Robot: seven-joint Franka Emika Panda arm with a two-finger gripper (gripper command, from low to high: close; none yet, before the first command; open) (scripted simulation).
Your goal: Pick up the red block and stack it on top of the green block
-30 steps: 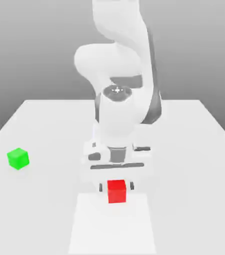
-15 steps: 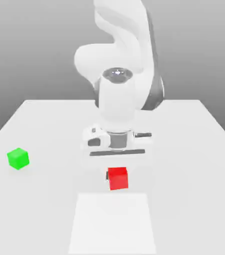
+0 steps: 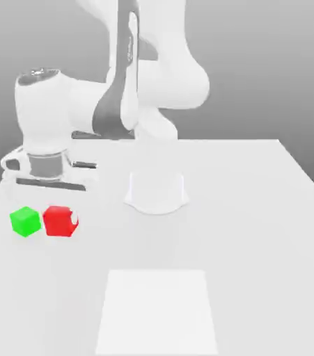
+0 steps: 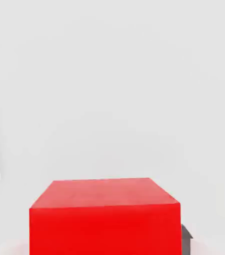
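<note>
Exterior view: green cube [image 3: 26, 221], obstacle just left of the red cube [image 3: 60, 221]; table [image 3: 243, 222] open toward the exterior view's right.

A glossy white robot arm [image 3: 163, 80] built of smooth, rounded, tube-like segments with bulging joints. Dark grey bands and a long grey strip break up the white. One joint ends in a round, dark grey cap [image 3: 39, 76] with small pale details. Below it, a dark grey collar [image 3: 46, 165] meets the wide white hand [image 3: 51, 179], which carries narrow, near-black slots along its body.
</note>
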